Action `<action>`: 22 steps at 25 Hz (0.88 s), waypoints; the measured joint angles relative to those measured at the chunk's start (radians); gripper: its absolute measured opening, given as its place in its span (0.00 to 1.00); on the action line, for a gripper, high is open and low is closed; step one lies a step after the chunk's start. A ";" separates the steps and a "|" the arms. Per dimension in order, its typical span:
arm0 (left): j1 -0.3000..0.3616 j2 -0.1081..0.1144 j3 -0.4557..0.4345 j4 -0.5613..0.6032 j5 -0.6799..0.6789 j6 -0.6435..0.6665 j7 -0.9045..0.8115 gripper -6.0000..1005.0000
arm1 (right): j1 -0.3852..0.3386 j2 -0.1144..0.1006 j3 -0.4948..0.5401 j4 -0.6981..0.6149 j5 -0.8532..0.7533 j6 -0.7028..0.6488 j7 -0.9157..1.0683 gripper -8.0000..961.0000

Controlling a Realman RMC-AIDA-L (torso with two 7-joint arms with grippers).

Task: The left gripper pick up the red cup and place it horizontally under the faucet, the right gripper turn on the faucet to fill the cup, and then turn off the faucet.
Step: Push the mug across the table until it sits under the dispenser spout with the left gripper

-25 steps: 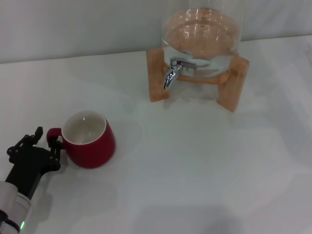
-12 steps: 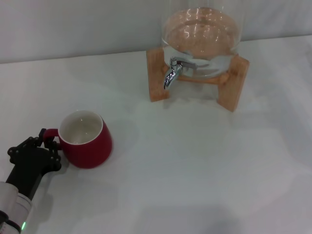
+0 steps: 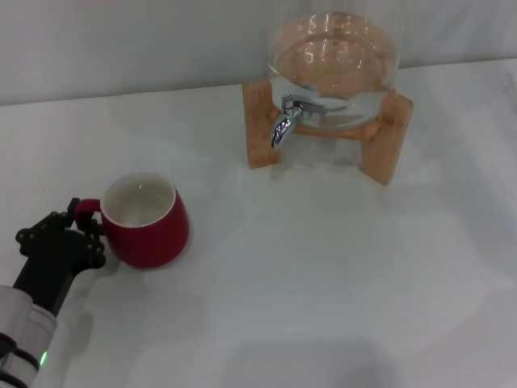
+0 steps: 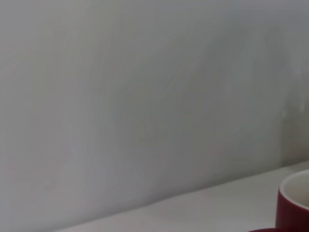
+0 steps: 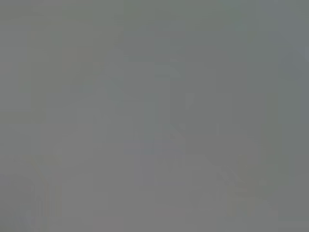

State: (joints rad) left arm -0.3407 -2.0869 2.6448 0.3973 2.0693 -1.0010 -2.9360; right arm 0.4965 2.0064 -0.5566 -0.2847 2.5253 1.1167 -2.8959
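The red cup [image 3: 149, 226] stands upright at the table's front left, white inside, its loop handle [image 3: 86, 209] pointing left. My left gripper [image 3: 84, 227] sits at that handle with its black fingers shut on it, the white arm and its green light trailing toward the front left corner. A slice of the red cup [image 4: 292, 205] shows in the left wrist view against the grey wall. The chrome faucet [image 3: 283, 121] points down at the front of the glass jar [image 3: 333, 61], far right of the cup. The right gripper is out of view.
The jar rests on a wooden stand [image 3: 260, 129] at the back of the white table [image 3: 323, 275], with a grey wall behind. The right wrist view shows only flat grey.
My left gripper's fingers went from open around the cup's handle to shut on it. The cup shifted slightly left, then back a little to the right.
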 joint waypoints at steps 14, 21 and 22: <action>-0.071 0.005 0.016 0.019 0.020 0.040 -0.008 0.10 | 0.008 0.003 -0.002 0.009 -0.004 0.002 0.001 0.67; -0.129 0.008 0.017 0.043 0.051 0.116 -0.011 0.10 | 0.000 0.004 -0.002 0.012 -0.004 0.012 0.007 0.67; -0.137 0.009 0.017 0.046 0.058 0.128 -0.011 0.10 | -0.001 0.004 -0.002 0.013 -0.004 0.014 0.008 0.67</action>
State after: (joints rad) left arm -0.4774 -2.0783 2.6616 0.4435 2.1273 -0.8725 -2.9472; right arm 0.4958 2.0107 -0.5583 -0.2719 2.5215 1.1311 -2.8882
